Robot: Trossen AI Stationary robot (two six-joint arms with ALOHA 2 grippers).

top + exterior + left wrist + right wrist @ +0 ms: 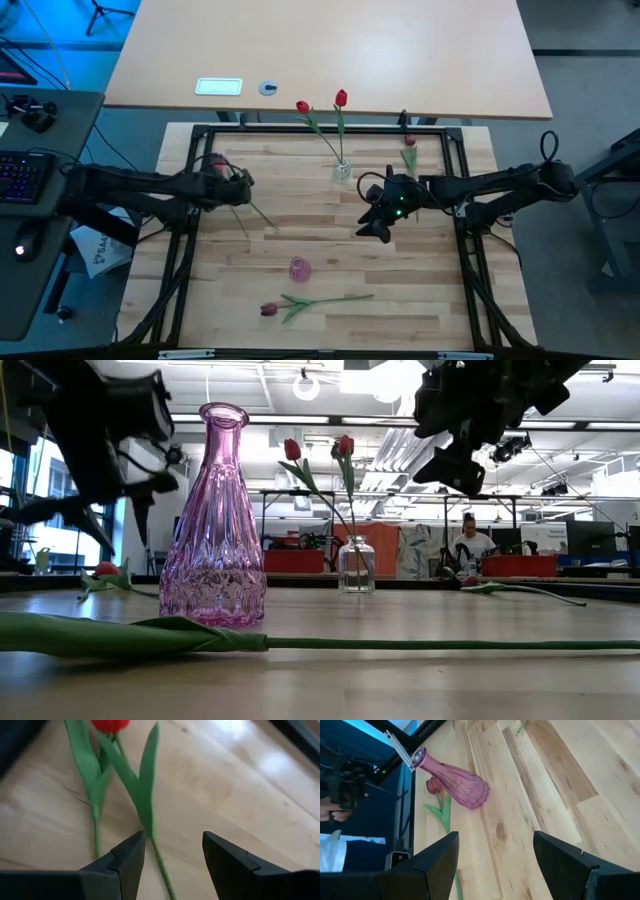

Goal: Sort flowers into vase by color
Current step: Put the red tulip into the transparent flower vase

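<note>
Over the table's left edge, left gripper [172, 857] poised low above a red tulip [111, 725] lying flat, fingers set wide and straddling its thin stem [159, 860], nothing held. Looks like the pick-up step for this tulip: next, by judgement, a drop straight down and a close on the stem, kept clear of the leaves beside it. Then a carry to the clear vase [342, 169] at the table's far middle, already holding two red tulips [340, 98]. Right gripper [377, 222] waiting above the table's middle, fingers wide apart, empty. Pink vase [299, 268] upright near the front, empty, with a maroon tulip [268, 310] flat just in front of it. Another dark tulip [410, 141] lying at the far right. A second tulip near the left gripper in plain view, right beside the first.
</note>
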